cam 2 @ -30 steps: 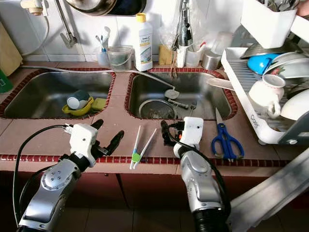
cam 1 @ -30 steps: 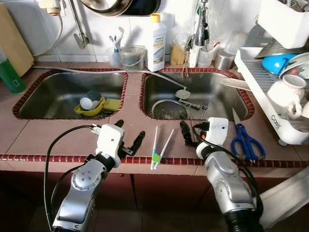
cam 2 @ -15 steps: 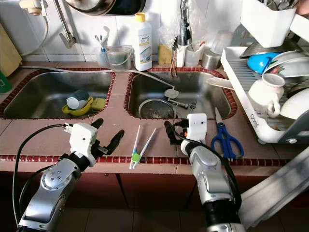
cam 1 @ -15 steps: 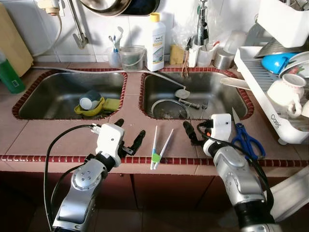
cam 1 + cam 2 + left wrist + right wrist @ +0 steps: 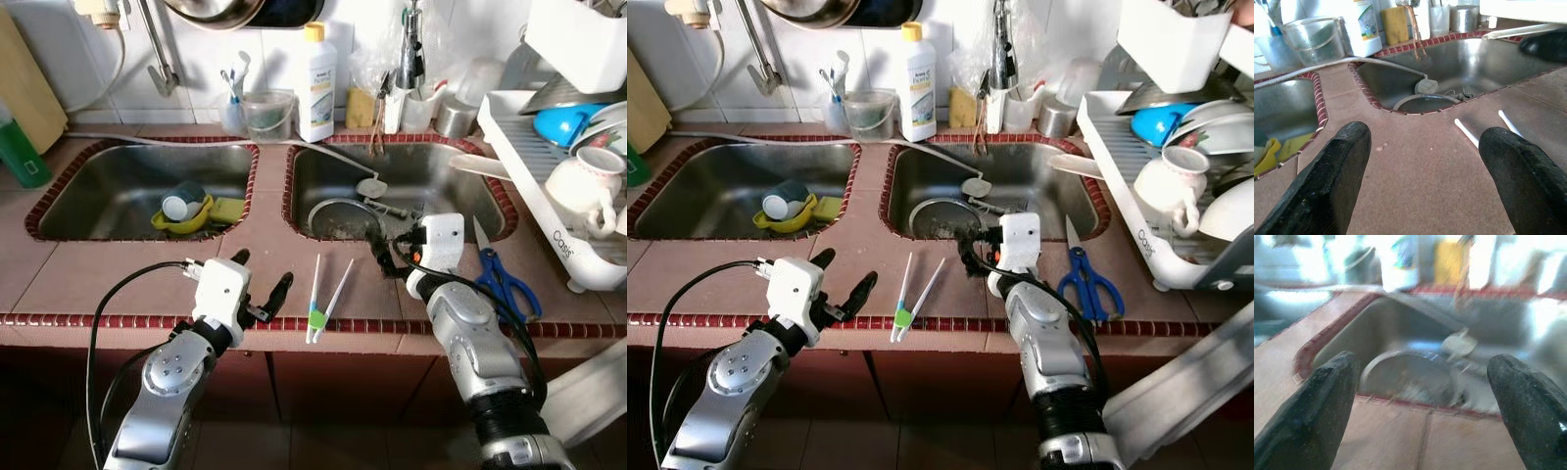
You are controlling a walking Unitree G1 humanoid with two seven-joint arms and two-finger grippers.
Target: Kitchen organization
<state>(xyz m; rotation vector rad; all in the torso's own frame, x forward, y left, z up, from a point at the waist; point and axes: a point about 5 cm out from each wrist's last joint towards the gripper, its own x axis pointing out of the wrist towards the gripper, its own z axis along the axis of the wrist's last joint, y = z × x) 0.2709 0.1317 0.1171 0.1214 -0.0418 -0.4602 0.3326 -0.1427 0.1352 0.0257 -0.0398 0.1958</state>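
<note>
Both grippers gape, holding nothing; left gripper (image 5: 263, 276) beside tongs (image 5: 324, 296); right gripper (image 5: 1425, 396) faces sink (image 5: 441, 176).

Both arms are silver metal with rounded joint housings, and round screws show on the left one. Each wrist carries a white box-shaped camera block. From each block come two long black fingers, matte and rough: left gripper (image 5: 263, 286), right gripper (image 5: 385, 260). Black cables loop along both arms.
</note>
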